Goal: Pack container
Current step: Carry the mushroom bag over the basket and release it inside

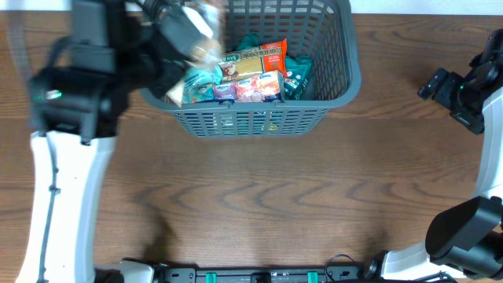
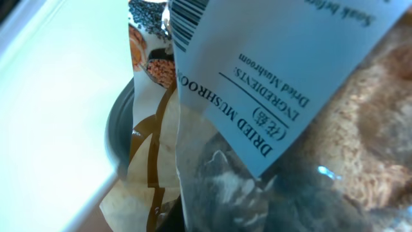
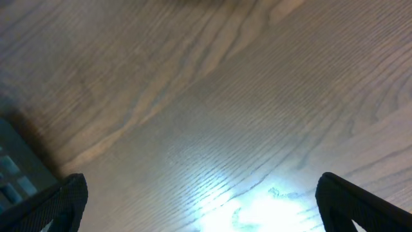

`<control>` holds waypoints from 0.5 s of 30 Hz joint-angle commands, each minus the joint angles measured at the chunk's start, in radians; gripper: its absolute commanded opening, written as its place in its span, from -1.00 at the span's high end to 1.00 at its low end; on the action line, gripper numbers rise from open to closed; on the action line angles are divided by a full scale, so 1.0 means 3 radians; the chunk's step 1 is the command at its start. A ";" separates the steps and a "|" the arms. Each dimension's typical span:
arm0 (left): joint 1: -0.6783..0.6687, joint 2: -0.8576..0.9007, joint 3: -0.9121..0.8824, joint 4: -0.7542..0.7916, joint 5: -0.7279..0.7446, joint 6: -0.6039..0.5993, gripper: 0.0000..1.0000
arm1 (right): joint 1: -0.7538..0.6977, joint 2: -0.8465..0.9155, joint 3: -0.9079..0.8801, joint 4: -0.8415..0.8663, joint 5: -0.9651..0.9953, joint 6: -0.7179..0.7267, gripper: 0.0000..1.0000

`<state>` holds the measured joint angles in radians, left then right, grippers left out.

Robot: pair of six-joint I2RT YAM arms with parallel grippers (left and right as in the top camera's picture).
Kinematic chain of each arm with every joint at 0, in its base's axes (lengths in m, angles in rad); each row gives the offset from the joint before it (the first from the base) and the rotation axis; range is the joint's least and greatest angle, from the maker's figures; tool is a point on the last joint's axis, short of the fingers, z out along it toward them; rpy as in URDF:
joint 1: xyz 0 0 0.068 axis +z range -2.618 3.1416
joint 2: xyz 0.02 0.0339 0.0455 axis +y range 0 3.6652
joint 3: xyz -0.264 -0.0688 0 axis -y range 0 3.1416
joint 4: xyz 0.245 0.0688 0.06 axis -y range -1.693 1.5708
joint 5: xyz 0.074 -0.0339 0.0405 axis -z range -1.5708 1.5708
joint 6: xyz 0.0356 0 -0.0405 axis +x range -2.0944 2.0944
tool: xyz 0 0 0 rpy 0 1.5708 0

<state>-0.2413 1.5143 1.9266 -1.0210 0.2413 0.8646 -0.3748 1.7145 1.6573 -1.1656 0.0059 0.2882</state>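
The dark grey slotted container (image 1: 346,71) stands at the back middle of the table and holds several food packets, among them an orange-red one (image 1: 255,56) and teal ones (image 1: 295,71). My left gripper (image 1: 179,33) is over the container's left rim, shut on a clear dried mushroom packet (image 1: 203,27). In the left wrist view that packet (image 2: 290,116) and its white label fill the middle and right of the frame, hiding the fingers, with a brown-and-white packet (image 2: 148,148) behind it. My right gripper (image 1: 452,90) is open and empty over bare table to the right; its fingers are spread wide in the right wrist view (image 3: 215,212).
The wooden table (image 1: 259,196) stretches in front of the container. A corner of the container shows at the left edge of the right wrist view (image 3: 16,167). The left arm's black body (image 1: 86,71) hangs over the table's back left.
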 commanded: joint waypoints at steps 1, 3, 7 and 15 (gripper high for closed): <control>-0.0209 0.0234 0.0024 0.0090 -0.0239 0.1036 0.89 | -0.0011 -0.0010 -0.0005 -0.0028 -0.0048 -0.0083 -0.99; -0.0258 0.0426 0.0024 0.0256 -0.0243 0.1083 0.89 | -0.0011 -0.0010 -0.0005 -0.0042 -0.0062 -0.0089 -0.99; -0.0263 0.0868 0.0024 0.0532 -0.0245 0.1083 0.89 | -0.0011 -0.0010 -0.0005 -0.0083 -0.0080 -0.0094 -0.98; -0.0270 0.1691 0.0024 0.0565 -0.0247 0.0994 0.89 | -0.0011 -0.0010 -0.0005 -0.0203 -0.0111 -0.0148 -0.98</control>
<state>-0.3218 1.9785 1.9266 -0.8406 0.1726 1.1625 -0.3748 1.7145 1.6573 -1.2213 -0.0158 0.2657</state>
